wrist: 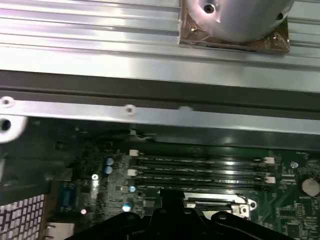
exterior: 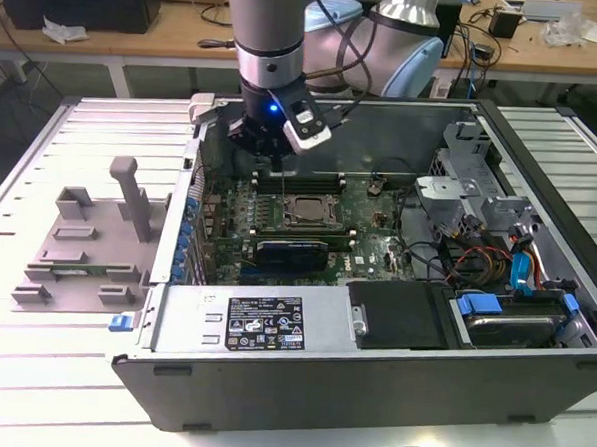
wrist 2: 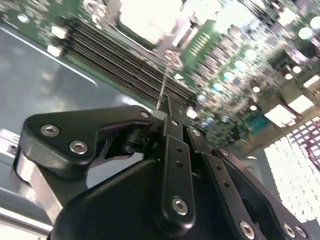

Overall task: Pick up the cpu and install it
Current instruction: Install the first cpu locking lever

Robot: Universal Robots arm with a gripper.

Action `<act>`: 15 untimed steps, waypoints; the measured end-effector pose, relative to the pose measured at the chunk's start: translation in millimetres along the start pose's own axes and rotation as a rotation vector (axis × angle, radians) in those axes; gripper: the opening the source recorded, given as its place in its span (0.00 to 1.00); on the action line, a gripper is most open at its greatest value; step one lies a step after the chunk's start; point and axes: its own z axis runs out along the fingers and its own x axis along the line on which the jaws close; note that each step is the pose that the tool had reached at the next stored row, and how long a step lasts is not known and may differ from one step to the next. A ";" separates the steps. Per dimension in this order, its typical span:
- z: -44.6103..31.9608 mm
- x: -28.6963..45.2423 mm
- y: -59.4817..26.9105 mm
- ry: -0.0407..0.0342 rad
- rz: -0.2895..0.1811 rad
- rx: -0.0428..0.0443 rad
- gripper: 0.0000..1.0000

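Observation:
The cpu [exterior: 309, 210], a silvery square, lies flat inside the socket's metal frame on the green motherboard [exterior: 363, 227] of an open computer case. In the second wrist view it is a bright pale square [wrist 2: 148, 17]. My gripper [exterior: 280, 162] hangs over the board just to the exterior view's left of the socket, above the memory slots [wrist 2: 120, 62]. Its black fingers [wrist 2: 176, 150] are shut, and a thin metal rod [wrist 2: 162, 90] runs from between the tips down toward the socket's edge. The gripper's dark tip [wrist: 172, 206] also shows over the board.
The case's metal walls [exterior: 541, 176] ring the board. A power supply [exterior: 273, 322] sits along the front, and drive cages with cables [exterior: 487, 253] fill the exterior view's right. A black card [exterior: 292, 251] stands below the socket. A grey fixture [exterior: 87, 242] rests on the table at the left.

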 end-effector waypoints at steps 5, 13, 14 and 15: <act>1.3 -24.6 -2.8 0.0015 0.000 0.0000 0.11; 4.3 -24.5 -3.5 -0.0164 -0.001 0.0015 0.11; 5.1 -24.4 -3.6 -0.0249 -0.003 0.0020 0.11; 5.5 -24.5 -3.7 -0.0285 -0.003 0.0022 0.11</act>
